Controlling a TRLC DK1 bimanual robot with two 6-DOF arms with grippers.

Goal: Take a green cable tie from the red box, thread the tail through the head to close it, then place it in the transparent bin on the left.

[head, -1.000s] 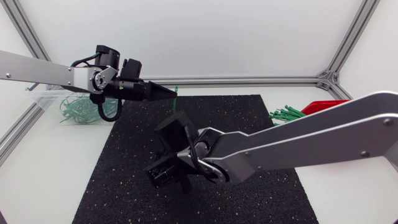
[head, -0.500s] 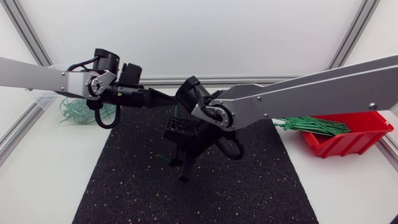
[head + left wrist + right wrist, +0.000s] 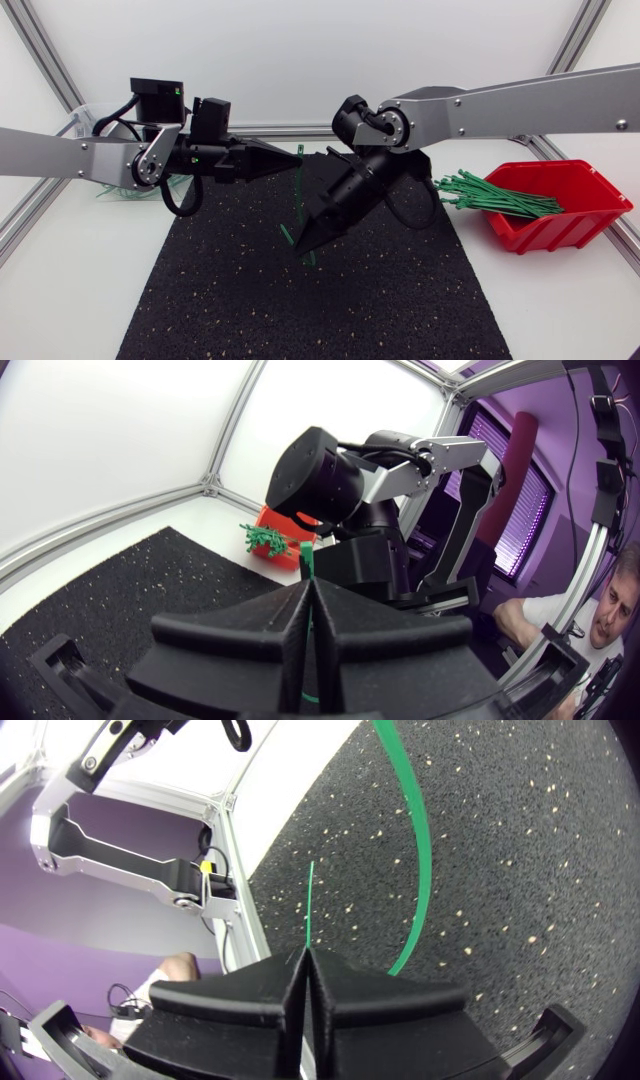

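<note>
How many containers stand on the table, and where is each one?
2. The red box stands at the table's right side, with green cable ties in it. The transparent bin is at the far left, partly hidden behind the left arm.

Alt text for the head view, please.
Both claws pinch one green tie above the black mat: the left claw at its top, the right claw lower down. A red box of green ties sits at the right, a clear bin at the far left.
</note>
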